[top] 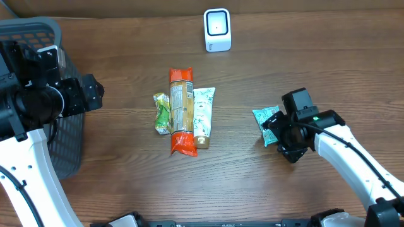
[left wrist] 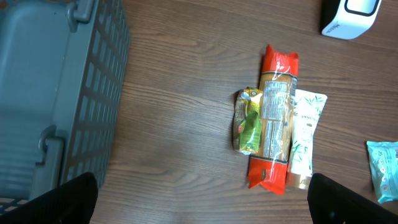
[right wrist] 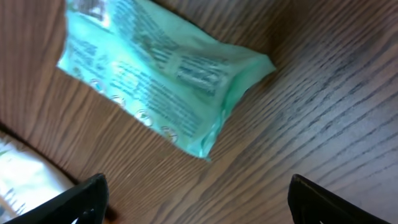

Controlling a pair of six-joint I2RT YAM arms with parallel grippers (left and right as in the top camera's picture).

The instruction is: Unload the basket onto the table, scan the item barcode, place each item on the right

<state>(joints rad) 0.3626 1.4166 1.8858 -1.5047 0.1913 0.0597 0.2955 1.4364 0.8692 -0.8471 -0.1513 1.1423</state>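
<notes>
The wooden worktop (top: 126, 183) carries everything, and the grey slatted basket (left wrist: 56, 93) stands at its left edge, probably as the bin for items once they are read. The left claw (left wrist: 205, 202) hangs beside that basket with its fingers wide apart and nothing between them. It looks parked out of the way.

The right claw (right wrist: 199, 199) is low over the right side of the worktop, fingers spread and empty. It is lined up on the teal pouch (right wrist: 155, 81), which I take to be the item to scan.

In the middle three items lie side by side and touching: a long orange packet (top: 181, 110), a white tube (top: 203, 113) on its right and a small green packet (top: 163, 113) on its left. They are well apart from the pouch, so reaching for it should not disturb them.

The teal pouch lies flat on the worktop, not gripped, just ahead of the right claw's open fingers. The white scanner (top: 217, 29) stands at the far edge with its face towards the items, well apart from the pouch, so a lift and carry would be needed.

The overhead view gives the whole layout but hides part of the pouch under the right arm. The right wrist view shows the pouch's printed side closely, though I cannot pick out a barcode there. Only the left wrist view shows the basket's open interior.
</notes>
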